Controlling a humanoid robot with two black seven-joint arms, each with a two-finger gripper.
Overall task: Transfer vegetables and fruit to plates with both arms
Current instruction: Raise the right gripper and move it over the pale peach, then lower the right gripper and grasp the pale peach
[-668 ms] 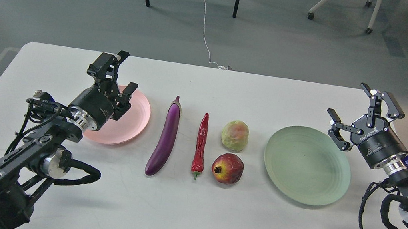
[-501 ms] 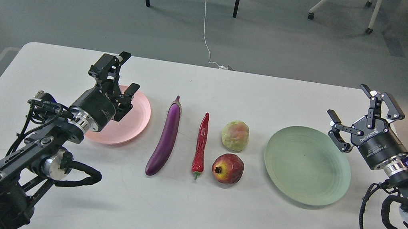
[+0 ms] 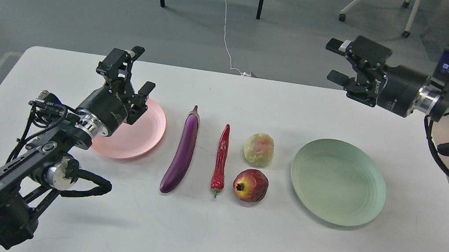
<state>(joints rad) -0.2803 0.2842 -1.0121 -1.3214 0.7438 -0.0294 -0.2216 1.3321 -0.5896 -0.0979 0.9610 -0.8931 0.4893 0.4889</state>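
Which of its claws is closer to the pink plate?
Left. The left gripper hangs open over the pink plate's far edge; the right gripper is up high beyond the green plate.
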